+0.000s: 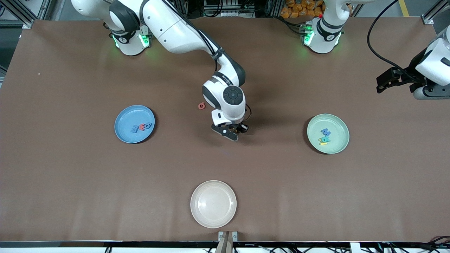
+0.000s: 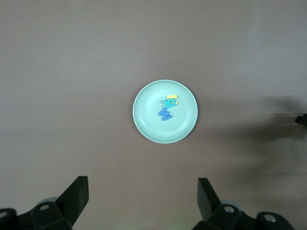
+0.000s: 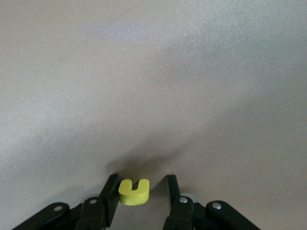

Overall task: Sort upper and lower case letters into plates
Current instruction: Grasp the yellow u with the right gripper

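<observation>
**Robot body: white Franka arms, black hardware**

Both arms have glossy white shells with dark grey joint bands. Right arm (image 1: 182, 31): black cable clipped along the forearm, round black cap on the wrist, small white lettering near it. Right gripper (image 1: 230, 133): black fingers, silver screws on the finger mounts. Left arm (image 1: 434, 66): white link, black cable looping off. Left gripper (image 2: 143, 194): black angular fingers, silver screws. Green lights glow at both bases.

The front camera looks down from high on the whole brown matte counter (image 1: 70, 175), facing both arm bases. The left wrist camera looks from well above at the pale mint green round plate (image 2: 144, 124), shared with the front view (image 1: 342, 146). The right wrist camera sits close over the counter, a yellow letter between the gripper fingers.
</observation>
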{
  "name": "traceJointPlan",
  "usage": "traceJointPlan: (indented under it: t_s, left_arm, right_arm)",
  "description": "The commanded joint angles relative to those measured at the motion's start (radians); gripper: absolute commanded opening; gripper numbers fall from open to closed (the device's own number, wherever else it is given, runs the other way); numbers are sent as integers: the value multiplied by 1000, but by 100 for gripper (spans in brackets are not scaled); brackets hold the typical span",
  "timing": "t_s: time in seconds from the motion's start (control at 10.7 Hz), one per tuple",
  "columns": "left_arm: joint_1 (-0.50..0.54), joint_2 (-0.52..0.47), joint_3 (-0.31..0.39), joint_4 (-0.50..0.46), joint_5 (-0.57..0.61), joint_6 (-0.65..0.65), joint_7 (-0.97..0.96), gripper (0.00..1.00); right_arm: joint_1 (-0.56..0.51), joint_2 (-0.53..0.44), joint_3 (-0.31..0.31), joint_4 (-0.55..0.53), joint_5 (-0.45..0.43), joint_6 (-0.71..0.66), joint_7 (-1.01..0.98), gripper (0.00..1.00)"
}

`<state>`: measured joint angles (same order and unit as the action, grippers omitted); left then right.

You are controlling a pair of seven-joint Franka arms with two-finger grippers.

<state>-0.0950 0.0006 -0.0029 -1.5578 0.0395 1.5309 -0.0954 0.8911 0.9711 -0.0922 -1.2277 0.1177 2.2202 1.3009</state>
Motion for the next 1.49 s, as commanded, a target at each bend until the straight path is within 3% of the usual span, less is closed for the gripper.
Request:
traceJointPlan:
  t_s: [0.0, 0.56, 1.4]
  left_arm:
    - [6, -13, 3, 10, -7, 5, 23, 100]
    - [15, -13, 0, 15, -4, 2, 25, 100]
    - [-19, -5, -11, 12, -6, 2, 6, 100]
  right_arm:
    - [3, 31, -1, 31, -26, 6, 21, 46]
    - [5, 31, 0, 28, -27, 4, 21, 31]
    - [5, 29, 0, 22, -32, 4, 20, 23]
